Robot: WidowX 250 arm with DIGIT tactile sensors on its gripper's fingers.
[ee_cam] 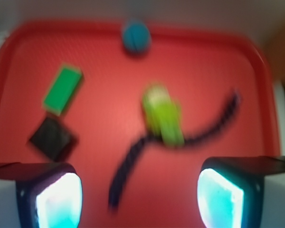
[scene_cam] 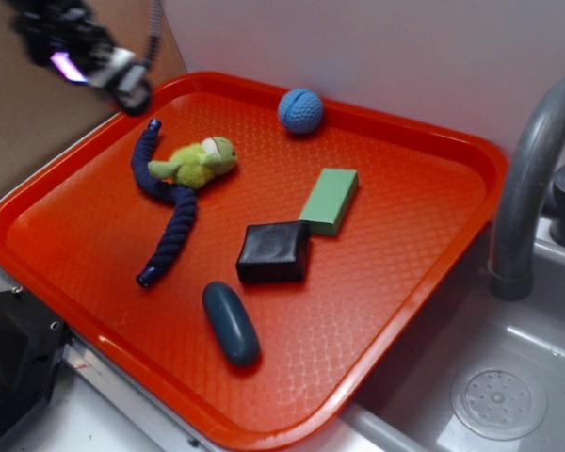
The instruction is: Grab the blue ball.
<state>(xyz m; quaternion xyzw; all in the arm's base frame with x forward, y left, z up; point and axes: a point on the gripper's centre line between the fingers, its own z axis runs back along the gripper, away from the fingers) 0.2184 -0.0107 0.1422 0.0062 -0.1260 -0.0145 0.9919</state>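
Observation:
The blue ball (scene_cam: 300, 110) is small, round and dimpled. It rests near the far rim of the red tray (scene_cam: 424, 273). In the blurred wrist view it shows at the top centre (ee_cam: 136, 36). My gripper (scene_cam: 122, 80) hangs high above the tray's far left corner, well away from the ball. Its two fingers are wide apart with nothing between them; in the wrist view the gripper (ee_cam: 139, 199) has glowing pads (ee_cam: 59, 199) at the bottom corners.
On the tray lie a navy rope toy (scene_cam: 169, 212) with a green plush toy (scene_cam: 200, 162) on it, a green block (scene_cam: 330, 200), a black block (scene_cam: 274, 252) and a dark teal capsule (scene_cam: 231, 323). A grey faucet (scene_cam: 532, 169) and a sink (scene_cam: 499, 400) stand to the right.

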